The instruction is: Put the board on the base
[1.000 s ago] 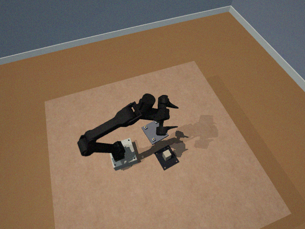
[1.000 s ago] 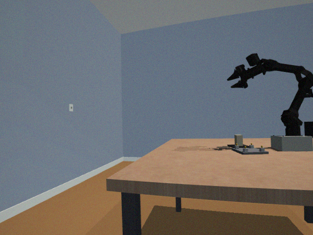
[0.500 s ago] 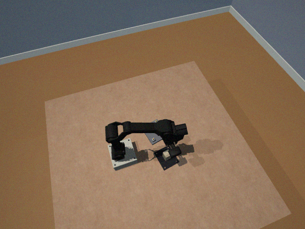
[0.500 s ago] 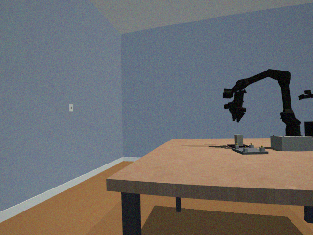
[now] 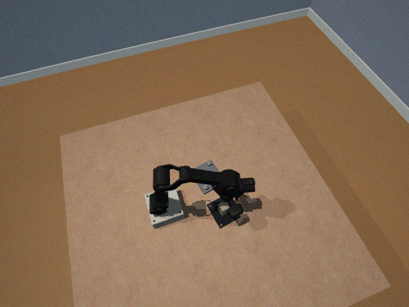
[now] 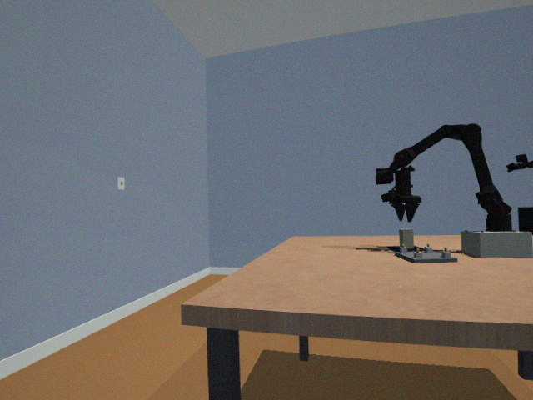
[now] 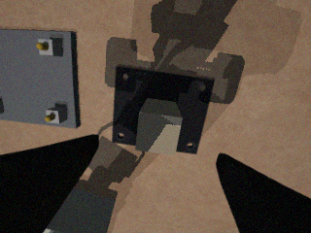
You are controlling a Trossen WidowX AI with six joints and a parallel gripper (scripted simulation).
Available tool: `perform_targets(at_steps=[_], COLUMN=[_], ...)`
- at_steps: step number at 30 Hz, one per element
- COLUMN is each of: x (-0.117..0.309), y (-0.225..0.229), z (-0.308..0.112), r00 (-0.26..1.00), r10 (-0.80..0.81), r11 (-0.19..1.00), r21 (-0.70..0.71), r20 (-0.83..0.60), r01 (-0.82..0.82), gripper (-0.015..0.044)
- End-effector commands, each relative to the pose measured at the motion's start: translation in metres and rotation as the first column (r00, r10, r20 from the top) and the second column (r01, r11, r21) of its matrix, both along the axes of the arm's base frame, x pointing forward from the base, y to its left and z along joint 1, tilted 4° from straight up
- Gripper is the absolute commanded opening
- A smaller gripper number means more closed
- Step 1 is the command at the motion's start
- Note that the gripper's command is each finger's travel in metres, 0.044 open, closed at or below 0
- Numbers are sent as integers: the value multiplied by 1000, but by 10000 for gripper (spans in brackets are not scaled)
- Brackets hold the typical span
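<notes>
- I see the black board point(image 5: 220, 222) point(image 6: 390, 247) point(image 7: 128, 104) flat on the tabletop point(image 5: 165, 264) point(image 6: 344, 284) point(image 7: 272, 146), square handle point(image 5: 223, 208) point(image 6: 405, 237) point(image 7: 159, 121) up.
- The grey base point(image 5: 213, 167) point(image 6: 430, 257) point(image 7: 29, 78) lies just beside it, on the near side, with no board on its gold pins point(image 5: 209, 162) point(image 6: 403, 245) point(image 7: 42, 47).
- The fingers point(image 6: 400, 212) are released, spread above the handle and not touching it.
- A strip of tabletop separates the base's edge from the board's.
- The arm's pale block point(image 5: 168, 220) point(image 6: 499, 245) stands right.
</notes>
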State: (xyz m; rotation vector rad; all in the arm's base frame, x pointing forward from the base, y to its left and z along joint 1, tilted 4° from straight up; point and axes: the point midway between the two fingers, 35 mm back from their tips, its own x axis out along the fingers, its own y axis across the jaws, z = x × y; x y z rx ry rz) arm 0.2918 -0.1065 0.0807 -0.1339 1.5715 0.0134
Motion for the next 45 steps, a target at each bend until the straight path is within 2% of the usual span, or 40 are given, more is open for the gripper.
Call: perform_targets(at_steps=[1, 45], x=[0, -2], y=[0, -5], z=[-8, -80], r00=[1000, 1000], r10=[6, 6], r11=[1000, 1000], r21=[6, 6], r20=[4, 3], r01=[-6, -6], gripper=[440, 440])
